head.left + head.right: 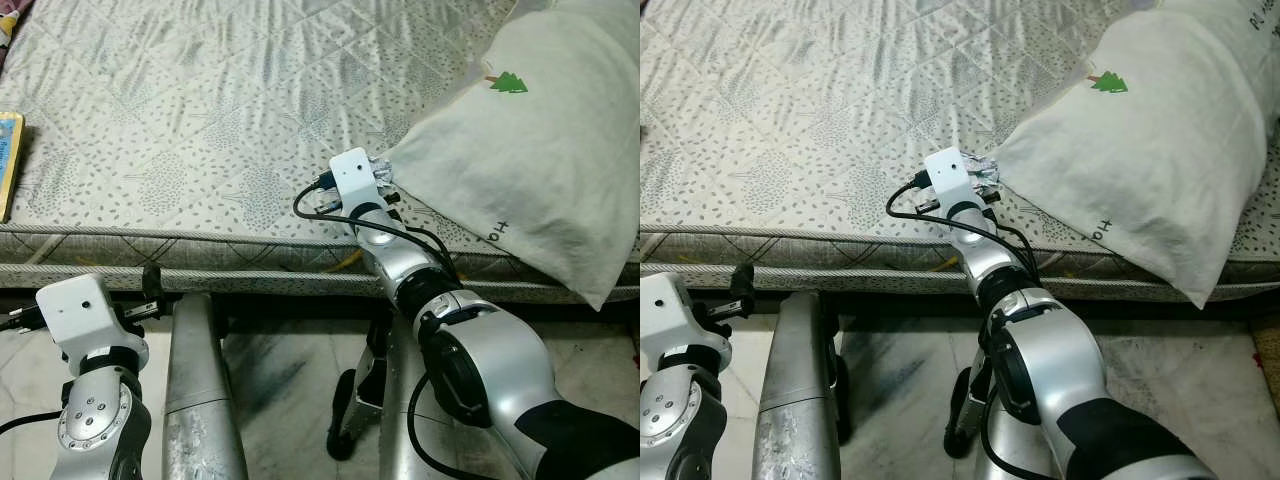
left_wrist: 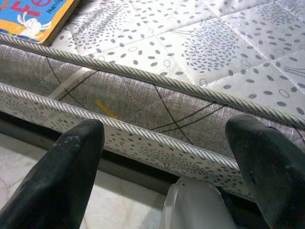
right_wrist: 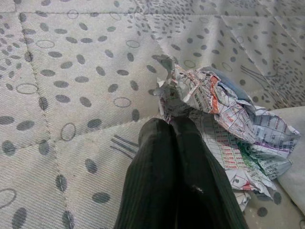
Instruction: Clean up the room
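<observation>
Now right gripper point(image 3: 172, 125) jaws pinched together, touching crumpled newspaper point(image 3: 228, 129) on mattress point(image 1: 200, 120).

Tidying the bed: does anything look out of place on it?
Yes: a crumpled newspaper wad lies on the mattress against the pillow, at the right gripper. A book lies near the edge.

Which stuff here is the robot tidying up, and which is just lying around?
Part of the job:
- crumpled newspaper, right gripper shut on its edge
- book on the mattress edge, probably

Just there:
- mattress
- pillow
- left gripper, open, low by the mattress side
</observation>
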Motion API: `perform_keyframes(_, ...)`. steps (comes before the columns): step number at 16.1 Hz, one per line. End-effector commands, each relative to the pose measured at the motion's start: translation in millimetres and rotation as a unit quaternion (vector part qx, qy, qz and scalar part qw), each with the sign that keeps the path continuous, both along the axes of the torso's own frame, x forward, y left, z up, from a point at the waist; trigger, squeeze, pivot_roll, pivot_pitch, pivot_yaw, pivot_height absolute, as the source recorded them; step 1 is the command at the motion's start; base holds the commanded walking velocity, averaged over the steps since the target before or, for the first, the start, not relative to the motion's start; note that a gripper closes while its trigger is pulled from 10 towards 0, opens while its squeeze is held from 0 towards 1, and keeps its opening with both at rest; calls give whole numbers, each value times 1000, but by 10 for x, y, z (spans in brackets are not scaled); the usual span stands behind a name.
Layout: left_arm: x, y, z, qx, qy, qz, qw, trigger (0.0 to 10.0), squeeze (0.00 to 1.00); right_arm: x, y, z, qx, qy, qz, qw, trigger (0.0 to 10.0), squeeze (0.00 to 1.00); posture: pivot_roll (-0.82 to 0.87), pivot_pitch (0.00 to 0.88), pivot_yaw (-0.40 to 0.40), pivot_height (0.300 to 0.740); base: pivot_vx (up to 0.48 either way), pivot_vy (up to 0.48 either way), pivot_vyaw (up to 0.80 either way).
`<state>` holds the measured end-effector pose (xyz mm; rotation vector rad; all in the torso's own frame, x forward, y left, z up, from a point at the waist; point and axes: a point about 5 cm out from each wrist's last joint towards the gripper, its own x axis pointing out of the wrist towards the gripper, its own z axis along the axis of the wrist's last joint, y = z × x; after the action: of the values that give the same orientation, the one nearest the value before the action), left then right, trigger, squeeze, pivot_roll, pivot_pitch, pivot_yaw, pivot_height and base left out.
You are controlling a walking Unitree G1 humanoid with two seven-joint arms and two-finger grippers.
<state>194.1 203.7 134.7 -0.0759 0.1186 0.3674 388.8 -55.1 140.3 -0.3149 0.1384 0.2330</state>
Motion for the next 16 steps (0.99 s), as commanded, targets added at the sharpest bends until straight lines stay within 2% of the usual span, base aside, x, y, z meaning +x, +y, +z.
perform_keyframes(1,-24,27,-43,0,10,6,1000,10000,0,6,-18,-5,9,8,-4,1000,0,0,278,234,-123,533,0,0,0)
perform_keyframes(4,5,30,-44,0,7,4,1000,10000,0,31,23,95,34,-7,15,999,0,0,265,211,-112,533,0,0,0)
perform_keyframes(6,135,-11,-62,-4,-4,-13,1000,10000,0,63,44,247,48,-39,60,996,0,0,219,164,-95,533,0,0,0)
perform_keyframes(7,234,-26,-43,-7,-17,-19,1000,10000,0,77,-32,281,68,-47,74,994,0,0,179,126,-81,533,0,0,0)
perform_keyframes(8,275,-31,-33,-9,-23,-21,999,10000,0,81,-77,286,79,-49,78,993,0,0,179,126,-81,533,0,0,0)
perform_keyframes(9,327,-40,-60,-9,-27,-26,999,10000,0,73,-263,228,105,-53,66,991,0,0,122,76,-72,533,0,0,0)
perform_keyframes(10,336,-45,-94,-12,-26,-28,999,10000,0,52,-384,181,113,-62,55,990,0,0,104,64,-69,533,0,0,0)
perform_keyframes(11,340,-49,-144,-15,-23,-30,999,10000,0,-19,-575,99,119,-89,43,988,0,0,81,50,-61,533,0,0,0)
perform_keyframes(13,340,-47,-206,-19,-18,-33,999,10000,0,-157,-788,-62,149,-96,10,984,0,0,48,40,-47,533,0,0,0)
perform_keyframes(14,335,-45,-228,-22,-17,-35,999,10000,0,-270,-851,-115,165,-105,6,981,0,0,24,33,-36,533,0,0,0)
perform_keyframes(15,318,-52,-258,-22,-14,-43,999,10000,0,-458,-901,-172,170,-116,8,978,0,0,5,32,-23,533,0,0,0)
perform_keyframes(16,301,-59,-279,-23,-11,-44,999,10000,0,-582,-922,-221,165,-118,7,979,510,0,-6,33,-20,533,0,0,0)
